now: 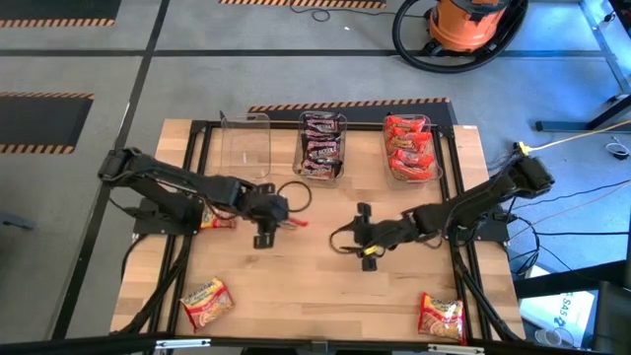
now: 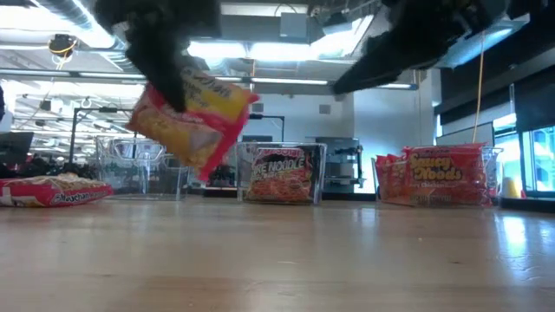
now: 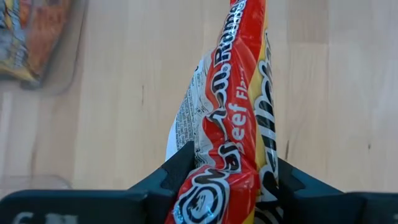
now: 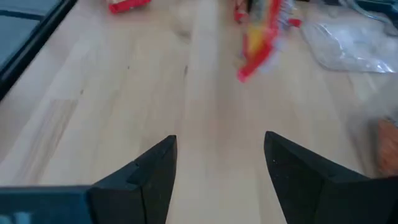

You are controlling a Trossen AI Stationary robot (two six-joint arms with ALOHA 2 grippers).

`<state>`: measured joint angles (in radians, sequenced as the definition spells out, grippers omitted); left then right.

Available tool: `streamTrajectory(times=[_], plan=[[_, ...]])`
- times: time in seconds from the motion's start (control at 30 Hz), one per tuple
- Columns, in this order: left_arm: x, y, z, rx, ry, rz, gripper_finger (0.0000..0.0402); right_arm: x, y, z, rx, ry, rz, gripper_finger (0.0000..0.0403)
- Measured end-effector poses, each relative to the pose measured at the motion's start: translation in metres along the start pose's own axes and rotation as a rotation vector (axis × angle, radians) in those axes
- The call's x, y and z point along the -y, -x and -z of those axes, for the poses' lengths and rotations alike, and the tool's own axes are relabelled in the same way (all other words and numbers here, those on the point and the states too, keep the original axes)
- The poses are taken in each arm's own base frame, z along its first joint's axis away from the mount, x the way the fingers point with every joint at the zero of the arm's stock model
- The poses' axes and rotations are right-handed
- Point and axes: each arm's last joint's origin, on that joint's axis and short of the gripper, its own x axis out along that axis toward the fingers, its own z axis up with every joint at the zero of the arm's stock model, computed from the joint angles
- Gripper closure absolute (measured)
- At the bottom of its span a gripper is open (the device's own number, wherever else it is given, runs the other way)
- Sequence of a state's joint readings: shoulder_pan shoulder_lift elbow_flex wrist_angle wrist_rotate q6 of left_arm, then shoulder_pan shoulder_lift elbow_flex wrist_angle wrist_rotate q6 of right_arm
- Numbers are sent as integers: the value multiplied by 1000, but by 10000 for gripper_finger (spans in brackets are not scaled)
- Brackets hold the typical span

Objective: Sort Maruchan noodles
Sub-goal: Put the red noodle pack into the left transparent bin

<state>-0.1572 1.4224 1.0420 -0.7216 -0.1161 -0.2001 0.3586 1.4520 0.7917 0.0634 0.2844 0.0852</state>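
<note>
High view, table: a wooden table (image 1: 315,286) with three clear tubs along its far edge.
High view, tubs: the left tub (image 1: 246,144) looks bare inside, the middle tub (image 1: 322,145) holds dark packets (image 1: 322,150), and the right tub (image 1: 411,148) holds red packets (image 1: 410,150).
High view, left gripper: the left gripper (image 1: 266,212) sits left of the table's centre, in front of the left tub, with a red tip of packet showing just beside it.
High view, right gripper: the right gripper (image 1: 366,237) sits near the centre, well apart from any packet.
High view, loose packets: one red-orange packet (image 1: 204,302) lies at the near left corner, another (image 1: 441,316) at the near right; a small red-yellow bit (image 1: 219,223) by the left arm is possibly another packet, too hidden to tell.
Low view, held packet: a red-and-yellow packet (image 2: 195,117) hangs tilted above the tabletop, clear of the wood.
Low view, background: the dark and red packets stand in their tubs behind; one packet (image 2: 50,191) lies flat at the left.
Left wrist view, grip: the left claw's fingers (image 3: 180,168) are clamped on the held packet's lower end.
Right wrist view, claw: the right fingers (image 4: 152,168) stand apart over bare wood, with nothing between them.
</note>
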Motion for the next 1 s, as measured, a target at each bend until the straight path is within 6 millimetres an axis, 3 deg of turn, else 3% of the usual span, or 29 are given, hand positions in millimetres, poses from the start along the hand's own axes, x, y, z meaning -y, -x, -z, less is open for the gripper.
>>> streamTrajectory(times=[0.2,0.47,0.63,0.8,1.0], plan=[[-31,13,25,69,92,-33,285,20,20,7,92,-52,-17,182],[-74,75,29,277,144,-105,284,38,21,17,107,-45,-34,182],[-105,102,39,302,175,-292,284,51,17,15,125,-19,-45,182],[-139,106,50,232,216,-445,284,65,16,14,144,-17,-55,182],[-187,88,62,66,293,-529,284,69,15,16,137,-7,-71,182]])
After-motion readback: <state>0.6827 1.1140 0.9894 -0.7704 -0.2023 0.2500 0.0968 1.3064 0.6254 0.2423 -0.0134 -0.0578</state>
